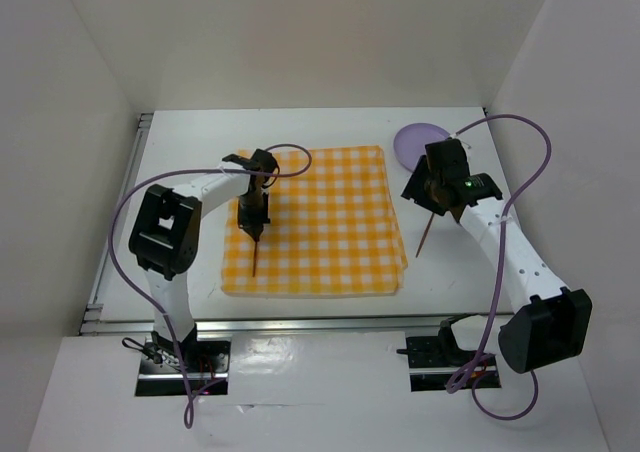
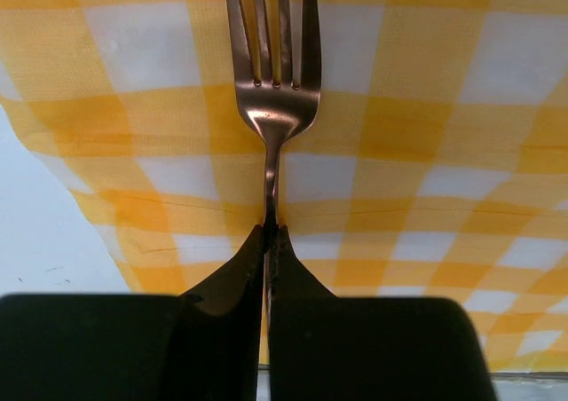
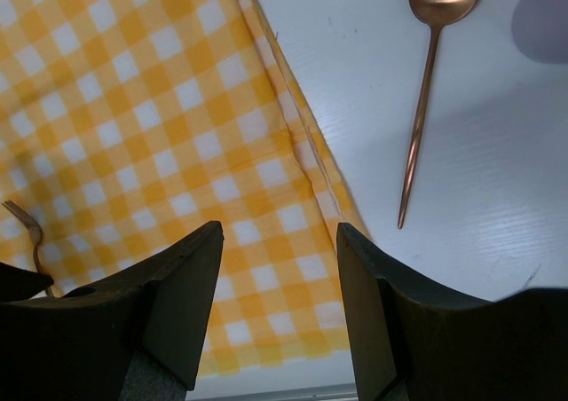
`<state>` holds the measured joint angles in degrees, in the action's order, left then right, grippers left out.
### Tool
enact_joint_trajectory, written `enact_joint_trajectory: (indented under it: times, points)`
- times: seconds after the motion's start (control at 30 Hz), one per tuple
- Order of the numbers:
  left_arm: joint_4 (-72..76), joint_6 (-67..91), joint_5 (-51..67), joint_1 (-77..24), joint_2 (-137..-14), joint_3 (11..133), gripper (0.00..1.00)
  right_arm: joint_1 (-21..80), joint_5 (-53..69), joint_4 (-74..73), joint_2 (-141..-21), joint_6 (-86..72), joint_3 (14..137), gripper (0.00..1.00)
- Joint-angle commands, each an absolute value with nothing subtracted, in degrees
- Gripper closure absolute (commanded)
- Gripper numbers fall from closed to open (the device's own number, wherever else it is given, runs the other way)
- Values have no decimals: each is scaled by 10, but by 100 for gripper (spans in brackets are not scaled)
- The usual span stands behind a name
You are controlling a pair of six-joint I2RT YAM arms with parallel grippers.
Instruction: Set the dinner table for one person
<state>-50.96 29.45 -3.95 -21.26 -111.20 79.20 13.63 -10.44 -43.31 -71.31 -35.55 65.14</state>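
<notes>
The white dinner table (image 1: 178, 162) carries a yellow-and-white checked cloth (image 1: 330, 222). My left gripper (image 1: 253, 224) is shut on the handle of a copper fork (image 1: 254, 257) over the cloth's left part. In the left wrist view the fork (image 2: 273, 108) points its tines away from the closed gripper (image 2: 271, 234). My right gripper (image 1: 433, 196) is open and empty, above the table near the cloth's right edge. In the right wrist view the open gripper (image 3: 278, 241) hovers over the cloth's edge. A copper spoon (image 1: 425, 239) lies on the table right of the cloth.
A purple plate (image 1: 420, 140) sits at the back right, behind my right gripper; its edge shows in the right wrist view (image 3: 543, 19). The spoon (image 3: 424, 108) lies beside the cloth (image 3: 151, 126) there. A metal rail (image 1: 300, 322) runs along the table's near edge.
</notes>
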Motion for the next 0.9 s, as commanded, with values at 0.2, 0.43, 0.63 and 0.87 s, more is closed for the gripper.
enact_joint_trajectory:
  times: [0.2,0.43,0.63,0.87]
  points:
    - [-499,335,-78,-196,-1127,831,100,139,-121,-439,-713,-360,645,38]
    - [-482,315,-102,-207,-1139,804,100,139,-115,-427,-730,-354,656,38]
    - [-468,294,-116,-218,-1145,799,100,139,-109,-427,-742,-349,661,38]
    - [-468,280,-111,-218,-1150,804,93,139,-109,-432,-735,-349,656,38]
